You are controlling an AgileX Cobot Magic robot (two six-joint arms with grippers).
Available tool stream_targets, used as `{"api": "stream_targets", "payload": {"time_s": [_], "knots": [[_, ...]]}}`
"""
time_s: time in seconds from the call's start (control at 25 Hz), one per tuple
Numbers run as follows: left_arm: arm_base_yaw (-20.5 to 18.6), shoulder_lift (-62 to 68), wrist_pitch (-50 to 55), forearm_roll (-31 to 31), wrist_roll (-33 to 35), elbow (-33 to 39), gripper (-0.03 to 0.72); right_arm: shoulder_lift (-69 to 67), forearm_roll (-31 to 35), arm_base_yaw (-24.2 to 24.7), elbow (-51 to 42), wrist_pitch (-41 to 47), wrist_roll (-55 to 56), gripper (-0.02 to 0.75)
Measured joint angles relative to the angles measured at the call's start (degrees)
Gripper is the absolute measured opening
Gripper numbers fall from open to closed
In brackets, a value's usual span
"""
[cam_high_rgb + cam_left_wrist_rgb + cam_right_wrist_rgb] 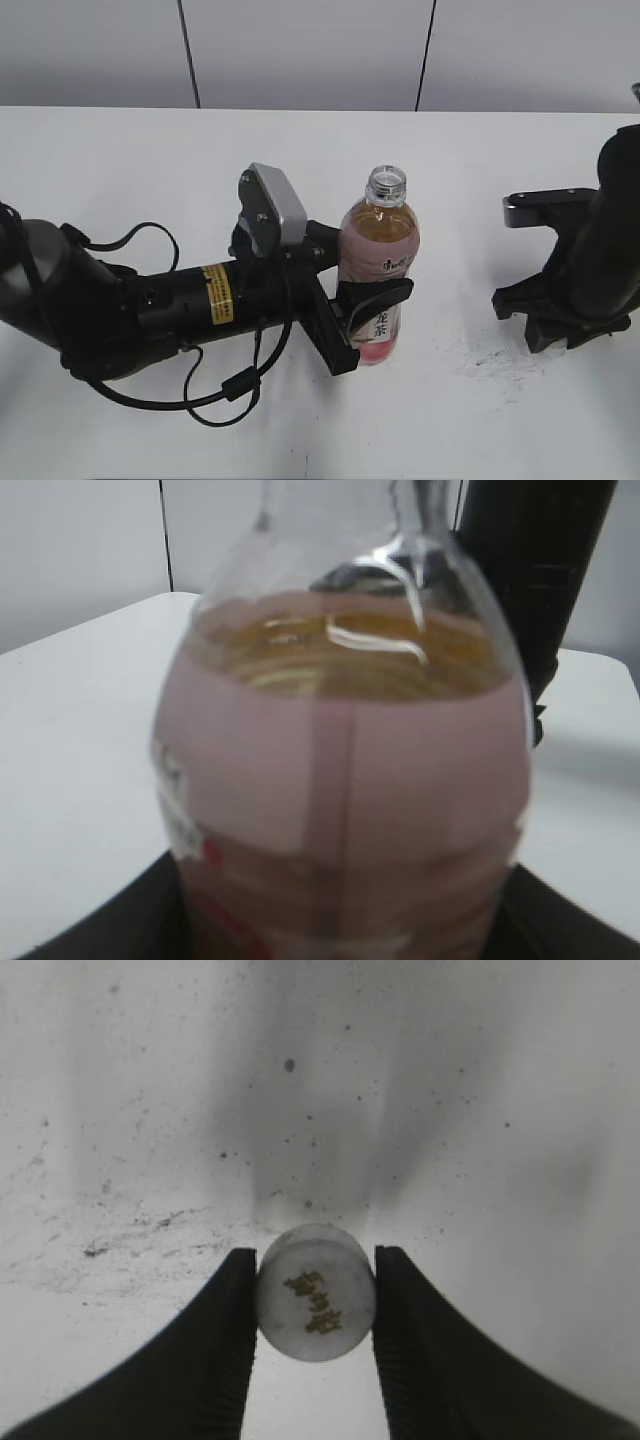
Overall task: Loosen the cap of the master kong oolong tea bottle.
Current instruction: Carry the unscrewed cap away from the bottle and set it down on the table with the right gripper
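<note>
The master kong oolong tea bottle point(380, 265) stands upright mid-table, amber tea inside, pink label, its neck open with no cap on it. My left gripper point(372, 300) is shut on the bottle's body; the bottle fills the left wrist view point(345, 780). My right gripper point(316, 1295) is shut on the small white cap point(315, 1292), which has a gold mark on top and hangs above the white table. In the exterior view the right arm point(585, 270) sits at the right, away from the bottle, and the cap is partly hidden there.
The white table point(150, 160) has dark scuff marks right of the bottle point(495, 358) and under the right gripper point(120, 1240). The left arm's black cable point(235, 385) loops on the table. A grey panelled wall point(300, 50) stands behind.
</note>
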State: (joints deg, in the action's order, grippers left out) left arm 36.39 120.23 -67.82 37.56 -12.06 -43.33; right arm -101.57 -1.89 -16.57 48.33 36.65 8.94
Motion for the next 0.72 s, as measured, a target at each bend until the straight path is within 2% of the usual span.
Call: {"api": "stream_targets", "payload": {"time_s": [0.2, 0.36, 0.4, 0.52, 0.72], "knots": [[0.00, 0.00, 0.00, 0.00, 0.00, 0.00, 0.384, -1.96, 1.18, 0.00, 0.00, -0.81, -0.51, 0.289], [0.00, 0.00, 0.00, 0.00, 0.00, 0.00, 0.384, -1.96, 1.49, 0.00, 0.00, -0.65, -1.20, 0.520], [0.00, 0.00, 0.00, 0.05, 0.00, 0.00, 0.384, -1.96, 1.49, 0.00, 0.00, -0.46, -1.25, 0.557], [0.00, 0.00, 0.00, 0.05, 0.00, 0.06, 0.387, -1.72, 1.51, 0.00, 0.00, -0.18, -1.31, 0.564], [0.00, 0.00, -0.88, -0.95, 0.00, 1.38, 0.479, 0.46, 1.56, 0.00, 0.00, -0.06, -1.39, 0.557]]}}
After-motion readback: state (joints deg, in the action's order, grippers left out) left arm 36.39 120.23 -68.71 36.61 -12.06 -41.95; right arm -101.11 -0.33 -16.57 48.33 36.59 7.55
